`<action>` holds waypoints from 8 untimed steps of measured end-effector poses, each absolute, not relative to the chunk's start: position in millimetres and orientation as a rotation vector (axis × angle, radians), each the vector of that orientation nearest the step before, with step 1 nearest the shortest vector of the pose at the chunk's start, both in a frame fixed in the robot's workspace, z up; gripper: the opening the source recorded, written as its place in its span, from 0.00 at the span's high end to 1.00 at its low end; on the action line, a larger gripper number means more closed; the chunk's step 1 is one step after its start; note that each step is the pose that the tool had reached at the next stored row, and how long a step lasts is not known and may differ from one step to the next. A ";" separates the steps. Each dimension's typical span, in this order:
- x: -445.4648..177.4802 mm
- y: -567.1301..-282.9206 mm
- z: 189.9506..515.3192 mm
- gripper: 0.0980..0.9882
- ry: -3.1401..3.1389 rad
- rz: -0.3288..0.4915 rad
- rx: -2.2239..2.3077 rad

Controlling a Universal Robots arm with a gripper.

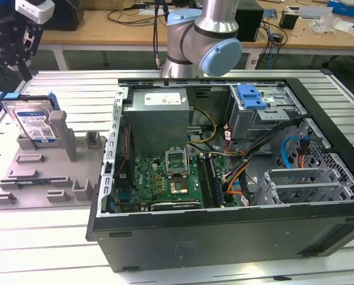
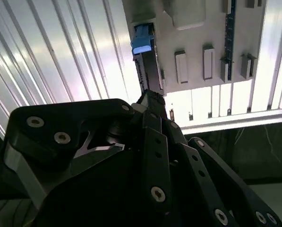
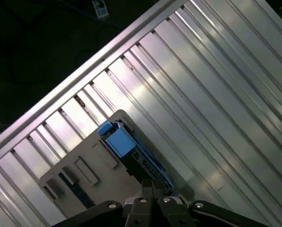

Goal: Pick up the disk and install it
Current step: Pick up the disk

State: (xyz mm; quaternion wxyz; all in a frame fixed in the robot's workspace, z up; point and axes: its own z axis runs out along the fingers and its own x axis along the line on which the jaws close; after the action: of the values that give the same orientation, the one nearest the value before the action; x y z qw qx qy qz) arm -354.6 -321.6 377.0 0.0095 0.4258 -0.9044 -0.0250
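1. The disk [image 1: 29, 119] stands on edge in a slot of the grey plate [image 1: 31, 178]. It leans back a little, so its labelled face points toward the exterior view's camera and slightly upward.
2. Its top edge, framed in blue, runs across the exterior view from left to right. Its lower part sits down in the slot, so I cannot tell which side is the long one.
3. In both wrist views the disk [image 2: 148, 71] [image 3: 141, 158] is seen edge-on as a thin dark strip with a blue tab at its far end.
4. A grey post of the plate rises just beside the disk, on the exterior view's right.
5. The plate lies on the ribbed metal bench [image 1: 46, 243].
6. The end effector [image 1: 19, 56] hangs above the disk, clear of it and holding nothing. It is shut.
7. An open computer case [image 1: 224, 178] lies on the bench to the exterior view's right of the plate. A blue bracket [image 1: 251, 95] sits in its drive cage.
8. The arm [image 1: 203, 35] rises behind the case.
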 end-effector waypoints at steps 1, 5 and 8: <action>-354.6 -321.6 376.9 0.99 -2.803 -0.078 1.372; -354.6 -321.6 376.7 0.99 -2.724 -0.076 1.518; -354.6 -321.6 376.5 0.99 -2.672 -0.075 1.605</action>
State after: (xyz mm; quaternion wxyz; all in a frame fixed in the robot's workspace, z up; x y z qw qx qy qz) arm -354.6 -321.6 376.5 0.0120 0.5146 -0.8570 -0.0239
